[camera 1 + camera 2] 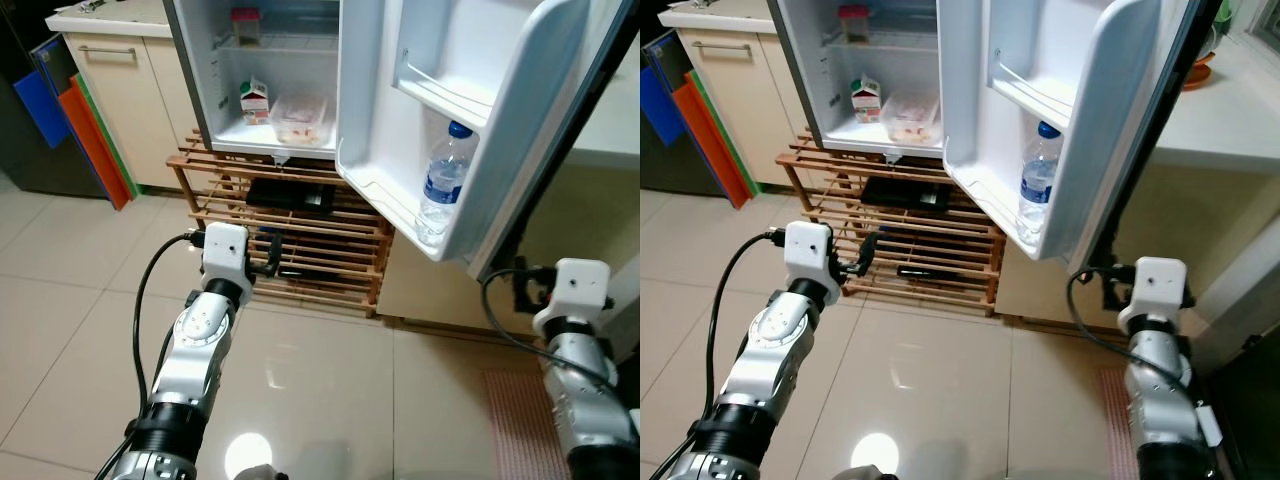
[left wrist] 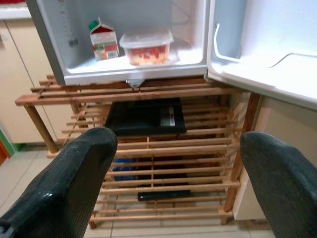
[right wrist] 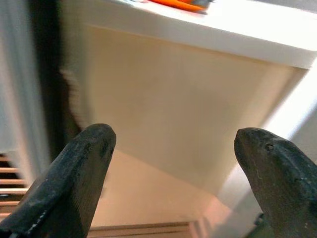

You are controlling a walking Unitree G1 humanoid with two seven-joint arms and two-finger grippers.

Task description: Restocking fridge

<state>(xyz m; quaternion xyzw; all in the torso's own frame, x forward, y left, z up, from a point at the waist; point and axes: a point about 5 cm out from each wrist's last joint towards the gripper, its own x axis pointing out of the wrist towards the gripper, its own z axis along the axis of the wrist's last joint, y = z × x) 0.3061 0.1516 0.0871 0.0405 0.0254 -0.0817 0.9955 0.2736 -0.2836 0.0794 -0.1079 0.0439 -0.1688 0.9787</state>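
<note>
A: Okay, fingers first. Left gripper (image 2: 173,183) is spread wide with nothing between the fingers (image 2: 64,188). Right gripper (image 3: 171,183), same: wide apart, empty.

B: Where are they?

A: Left one is raised in front of the wooden rack (image 1: 300,250) under the fridge (image 1: 270,90), aimed at the rack and the lower shelf. Right one is low at the robot's right, beside the open fridge door (image 1: 470,120), facing a beige cabinet side (image 3: 168,99) below a white counter (image 1: 1230,120).

B: Stock?

A: Water bottle (image 1: 442,185) stands upright in the door's bottom bin. Milk carton (image 1: 255,100) and a clear food tub (image 1: 300,115) sit just beside each other on the lower shelf. A red-lidded jar (image 1: 245,25) is on the shelf above. A black flat box (image 2: 146,116) lies on the rack.

B: So neither gripper is carrying anything to load?

A: Right. My read: it is between items.

B: Risks?

A: The door stands just left of the right gripper, so swinging that arm left could strike the door and topple the bottle. A left reach into the shelf could shove the carton into the tub.
</note>
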